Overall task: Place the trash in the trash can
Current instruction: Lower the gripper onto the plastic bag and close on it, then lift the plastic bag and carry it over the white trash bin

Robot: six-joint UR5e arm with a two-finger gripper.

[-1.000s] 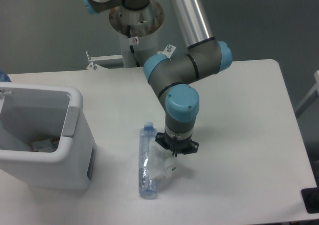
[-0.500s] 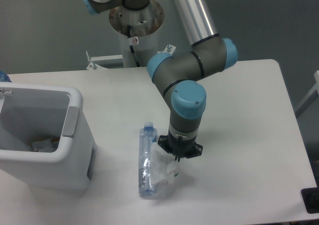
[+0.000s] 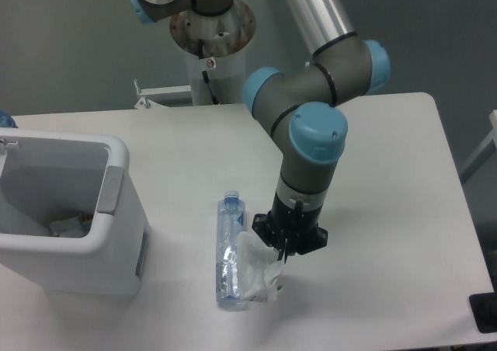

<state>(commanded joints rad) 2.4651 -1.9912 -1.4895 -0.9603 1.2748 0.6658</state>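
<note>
Centrally, the crushed bottle (image 3: 229,250) is lying on the table (image 3: 373,172) with the crumpled wrapper (image 3: 258,269) held up near it, well apart from the trash can (image 3: 70,215). Overhead, the gripper (image 3: 283,251) is holding the wrapper; its jaws are closed on it.

Crushed clear bottle (image 3: 228,250) lies flat right of the white trash can (image 3: 116,234); crumpled whitish wrapper (image 3: 259,269) is held up in the gripper near the bottle's right side

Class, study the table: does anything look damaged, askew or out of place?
Yes. A crushed plastic bottle lies on its side on the table with a crumpled wrapper held up near it, outside the trash can. The claw is holding the wrapper.
</note>
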